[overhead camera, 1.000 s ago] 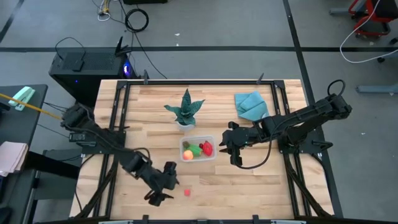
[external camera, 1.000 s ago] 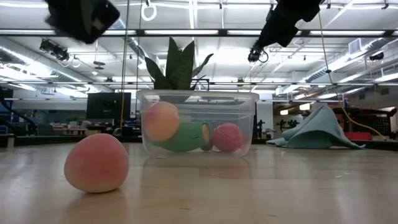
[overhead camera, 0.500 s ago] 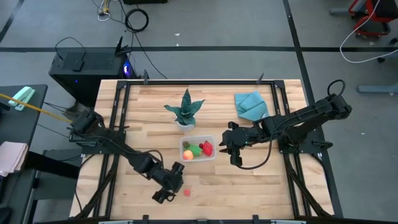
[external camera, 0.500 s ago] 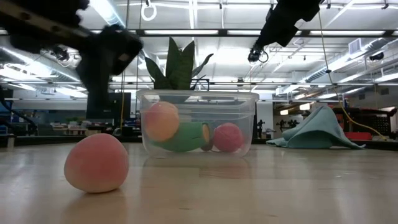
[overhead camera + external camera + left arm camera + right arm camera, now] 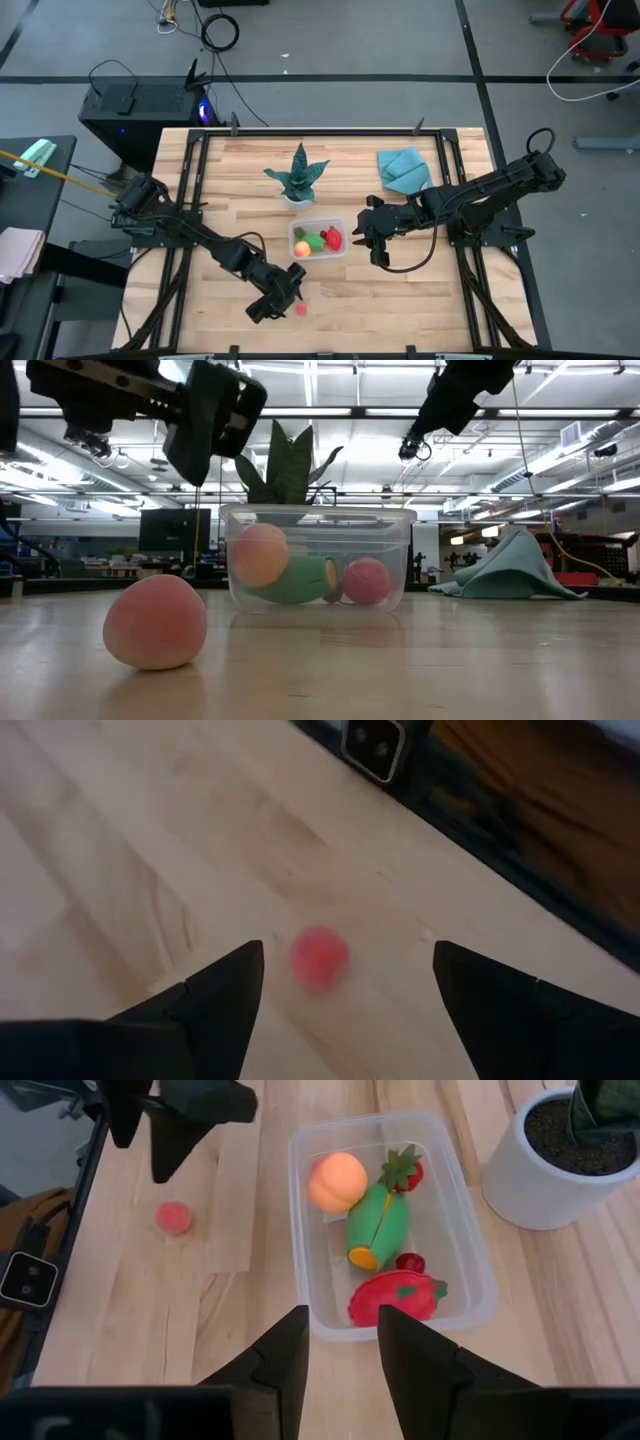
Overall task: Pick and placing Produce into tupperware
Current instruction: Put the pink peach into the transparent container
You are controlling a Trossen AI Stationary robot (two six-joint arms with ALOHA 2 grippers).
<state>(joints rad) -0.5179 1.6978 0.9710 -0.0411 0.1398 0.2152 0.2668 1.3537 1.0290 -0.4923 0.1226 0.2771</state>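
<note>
Reaching for the last loose piece of produce, the left gripper [image 5: 281, 303] hovers with fingers spread apart just left of the small red fruit [image 5: 300, 309] on the near desk [image 5: 400, 300]. It should descend and close next. The tupperware [image 5: 318, 240] lies just beyond, holding other produce. The right gripper [image 5: 372, 232], fingers slightly apart, waits beside it.

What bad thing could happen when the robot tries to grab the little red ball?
The red ball is round and lies loose on the table, so it might roll away if a finger of the open left end effector nudges it. The tub already holds several pieces, so a dropped ball could bounce back out.
</note>
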